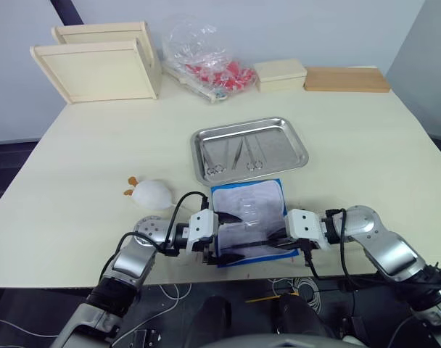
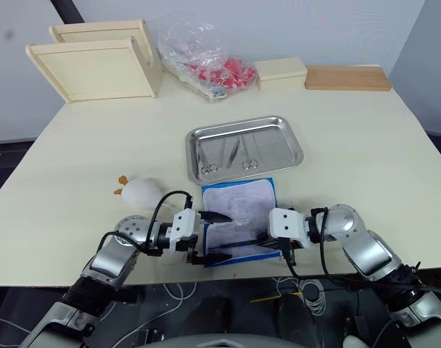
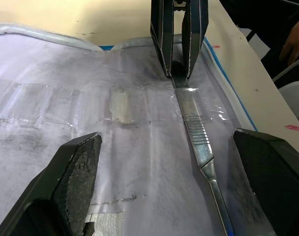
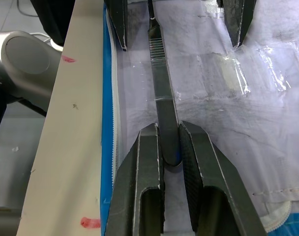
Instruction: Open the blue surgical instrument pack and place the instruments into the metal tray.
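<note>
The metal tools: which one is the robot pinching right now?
The flat-handled tool lying on the open blue pack, pinched by the right gripper. The ring-handled ones rest in the metal tray, untouched.

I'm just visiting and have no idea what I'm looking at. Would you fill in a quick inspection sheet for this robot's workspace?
Surface: pale table.
Job's things: blue surgical instrument pack lies open, pale lining up, at the near edge; one slim instrument still lies on it. Metal tray beyond it holds ring-handled instruments.
Clutter: wooden boxes, clear bag of red items, small white toy.
Grippers: left gripper open over the lining; right gripper shut on the instrument's end.
Cables: black cables loop at both wrists.
Surroundings: plain wall; cables on the floor.
</note>
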Robot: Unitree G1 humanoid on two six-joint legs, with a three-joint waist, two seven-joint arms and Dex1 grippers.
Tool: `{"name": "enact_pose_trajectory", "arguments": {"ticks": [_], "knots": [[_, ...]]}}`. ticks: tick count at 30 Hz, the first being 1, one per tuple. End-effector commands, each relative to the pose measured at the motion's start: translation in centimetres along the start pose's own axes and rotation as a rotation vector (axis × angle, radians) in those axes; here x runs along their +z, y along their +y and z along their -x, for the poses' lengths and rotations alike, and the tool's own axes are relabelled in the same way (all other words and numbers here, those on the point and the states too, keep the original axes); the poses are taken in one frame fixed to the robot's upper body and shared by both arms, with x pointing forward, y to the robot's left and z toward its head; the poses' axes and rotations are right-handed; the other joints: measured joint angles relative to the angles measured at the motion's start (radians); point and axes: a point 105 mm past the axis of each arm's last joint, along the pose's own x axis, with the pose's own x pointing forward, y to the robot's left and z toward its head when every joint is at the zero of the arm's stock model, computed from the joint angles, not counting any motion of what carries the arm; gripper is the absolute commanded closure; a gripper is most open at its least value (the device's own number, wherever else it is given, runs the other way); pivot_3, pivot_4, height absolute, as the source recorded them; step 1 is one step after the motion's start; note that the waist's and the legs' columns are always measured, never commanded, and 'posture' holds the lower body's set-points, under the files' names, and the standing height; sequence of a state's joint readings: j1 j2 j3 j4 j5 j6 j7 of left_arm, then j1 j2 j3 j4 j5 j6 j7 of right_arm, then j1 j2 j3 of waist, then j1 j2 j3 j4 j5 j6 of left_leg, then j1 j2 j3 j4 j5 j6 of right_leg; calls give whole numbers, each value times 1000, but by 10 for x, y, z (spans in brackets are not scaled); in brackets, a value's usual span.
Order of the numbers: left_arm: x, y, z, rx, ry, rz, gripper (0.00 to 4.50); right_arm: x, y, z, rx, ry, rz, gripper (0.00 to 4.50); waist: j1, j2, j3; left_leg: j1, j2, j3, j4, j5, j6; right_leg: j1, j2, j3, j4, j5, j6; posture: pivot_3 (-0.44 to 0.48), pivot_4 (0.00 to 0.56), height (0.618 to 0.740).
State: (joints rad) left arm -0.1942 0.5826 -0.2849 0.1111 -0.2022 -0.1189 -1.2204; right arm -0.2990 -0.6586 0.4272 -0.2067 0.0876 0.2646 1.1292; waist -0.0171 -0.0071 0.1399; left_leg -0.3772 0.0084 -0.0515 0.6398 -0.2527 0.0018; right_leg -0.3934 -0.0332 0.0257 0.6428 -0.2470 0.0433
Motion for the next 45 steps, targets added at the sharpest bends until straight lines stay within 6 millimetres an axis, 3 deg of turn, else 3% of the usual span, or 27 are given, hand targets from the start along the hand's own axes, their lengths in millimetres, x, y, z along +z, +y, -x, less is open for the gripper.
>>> {"name": "enact_pose_trajectory", "arguments": {"ticks": [1,10,29,45], "knots": [[-40,-26,1,-72,133,121,0,1,-2,6,-21,10,-6,4428,0,0,0,0,0,0,0,0,0,0,0,0,0,0,0,0,150,740],[-42,-26,1,-69,136,120,0,24,-3,12,-39,26,115,4428,0,0,0,-1,0,-1,0,0,0,0,0,0,0,0,0,0,150,740],[-43,-24,-1,-69,134,120,0,30,-4,43,-46,211,222,4428,2,1,1,-1,0,0,0,0,0,-1,0,0,0,0,0,0,150,740],[-42,-25,-4,-73,130,118,0,21,-8,86,-72,331,230,4428,4,2,1,-1,0,0,1,0,0,0,-1,-1,0,0,0,0,150,740]]}}
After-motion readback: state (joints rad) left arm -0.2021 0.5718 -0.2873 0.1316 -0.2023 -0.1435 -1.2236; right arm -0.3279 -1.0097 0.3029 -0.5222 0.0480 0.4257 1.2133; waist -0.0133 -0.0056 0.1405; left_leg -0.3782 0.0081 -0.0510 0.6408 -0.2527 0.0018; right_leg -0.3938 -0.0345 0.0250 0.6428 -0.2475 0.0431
